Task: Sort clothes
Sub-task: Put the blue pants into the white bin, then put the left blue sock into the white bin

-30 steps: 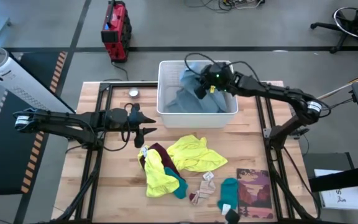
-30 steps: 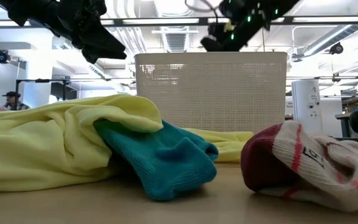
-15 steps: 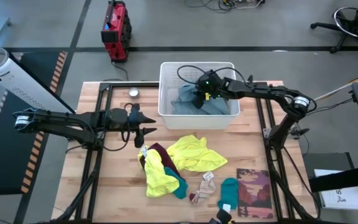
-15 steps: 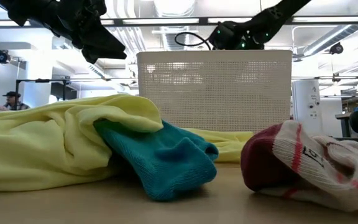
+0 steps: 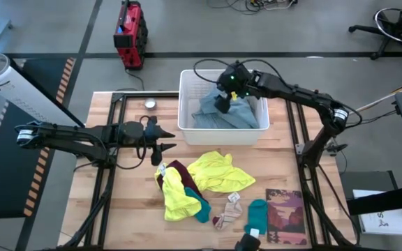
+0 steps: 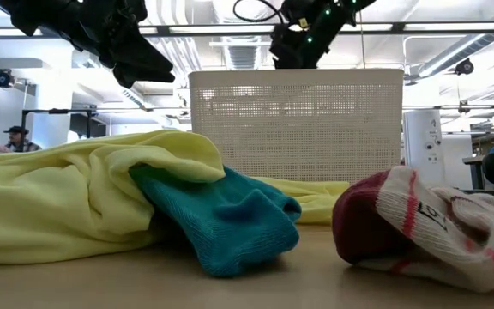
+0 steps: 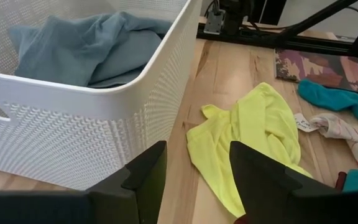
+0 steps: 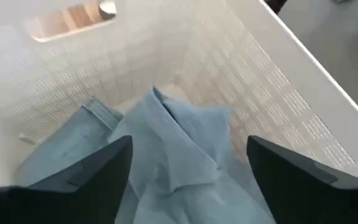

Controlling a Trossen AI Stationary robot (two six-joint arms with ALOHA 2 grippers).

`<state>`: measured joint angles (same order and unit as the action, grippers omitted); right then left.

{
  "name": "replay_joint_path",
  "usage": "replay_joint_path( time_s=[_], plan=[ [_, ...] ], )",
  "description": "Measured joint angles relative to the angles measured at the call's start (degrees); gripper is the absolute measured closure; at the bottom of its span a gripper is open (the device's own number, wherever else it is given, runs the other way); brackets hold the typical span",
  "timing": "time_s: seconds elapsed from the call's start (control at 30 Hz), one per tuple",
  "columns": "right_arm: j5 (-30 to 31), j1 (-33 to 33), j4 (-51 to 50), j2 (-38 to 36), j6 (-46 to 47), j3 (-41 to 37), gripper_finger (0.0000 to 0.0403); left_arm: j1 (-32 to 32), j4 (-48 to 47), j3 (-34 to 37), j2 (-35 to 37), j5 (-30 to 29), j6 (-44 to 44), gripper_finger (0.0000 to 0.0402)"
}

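The right gripper (image 5: 223,103) hangs spread and empty over the white bin (image 5: 185,127), where a grey-blue garment (image 5: 230,115) lies crumpled. The left gripper (image 5: 165,138), part open, holds nothing beside the bin. The remaining clothes (image 5: 201,183) lie heaped on the table (image 5: 131,209).

White basket (image 7: 104,134) and clothes ahead of the left end effector (image 7: 194,171).
Grey-blue garment (image 7: 86,46) lies inside; yellow garment (image 7: 253,134) on the bench (image 7: 229,68) beside it.

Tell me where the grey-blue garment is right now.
In the high view, the grey-blue garment lies inside the white basket at the table's far side, under the right gripper.
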<state>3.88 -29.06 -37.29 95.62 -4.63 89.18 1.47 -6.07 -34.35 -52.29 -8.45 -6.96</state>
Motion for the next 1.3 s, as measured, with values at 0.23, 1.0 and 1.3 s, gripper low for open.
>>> replay_joint_path(
  time_s=[0.23,1.0,1.3],
  plan=[
    [0.2,-0.6,0.8,3.0,-3.4,-1.4,0.0258,0.0,-0.6,0.0,0.0,0.0,0.1,0.0256],
    [-7.4,-2.0,7.0,15.4,-6.2,-0.1,0.0393,0.0,-1.0,0.0,0.0,-1.1,0.3,0.0274],
    [-6.9,-0.5,6.0,2.0,-8.5,0.7,0.0346,-0.2,-1.8,0.0,-0.5,0.4,0.4,0.0284]
  ],
)
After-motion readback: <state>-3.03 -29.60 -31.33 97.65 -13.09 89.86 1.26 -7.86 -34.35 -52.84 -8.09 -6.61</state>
